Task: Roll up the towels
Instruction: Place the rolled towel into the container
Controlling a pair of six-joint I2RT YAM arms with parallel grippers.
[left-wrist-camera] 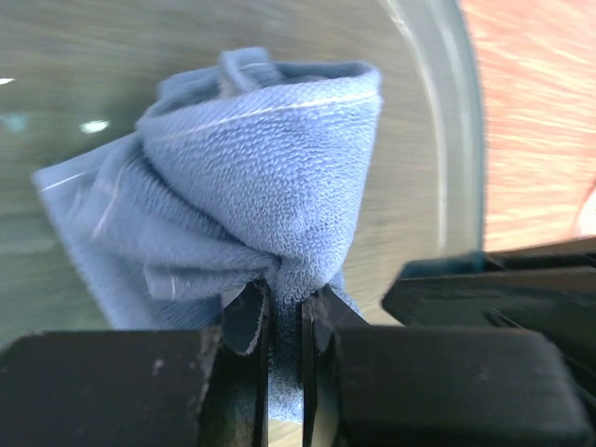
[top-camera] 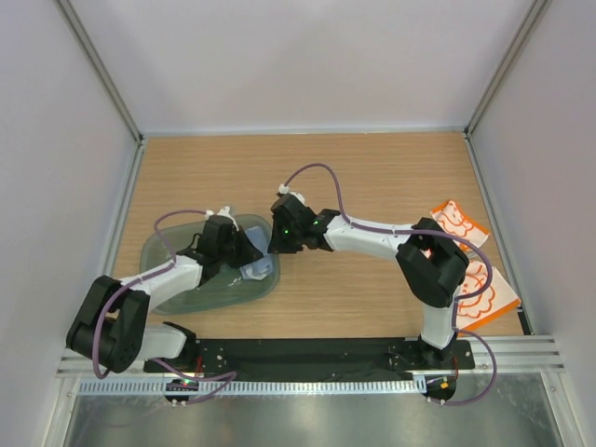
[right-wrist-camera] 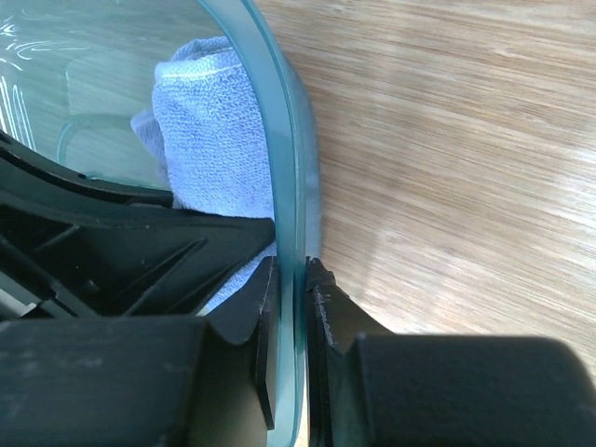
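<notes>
Left arm [top-camera: 172, 276] up from its base at 7 o'clock, folded at the elbow, forearm running toward 2 o'clock into the tray [top-camera: 166, 253]. Left gripper [left-wrist-camera: 284, 307] nearly closed, pinching a gathered fold of the blue towel [left-wrist-camera: 270, 177] between thin dark fingers. Right arm [top-camera: 372, 237] up from 5 o'clock, elbow raised near 4 o'clock, forearm stretched toward 9 o'clock across the table [top-camera: 372, 172]. Right gripper [right-wrist-camera: 293, 279] clamped narrow on the tray's rim, one finger inside, one outside (rim seen edge-on from the wrist). Blue towel bunched more than neatly rolled, looped terry with a stitched hem, lying inside the tray at its 4 o'clock side, close to the wall. Tray of translucent blue-green plastic, smooth, glossy, round-cornered, sitting at 8 o'clock on the table. Table wood-grained and matte. Orange towels [top-camera: 484, 289] flat, patterned with white swirls, at 3 o'clock near the right wall, partly behind the right arm, well apart from both grippers. Grippers just beside each other at the tray's right rim, little slack between them. Bare wood from 10 to 2 o'clock and through the middle. Pale walls [top-camera: 56, 186] on three sides.
</notes>
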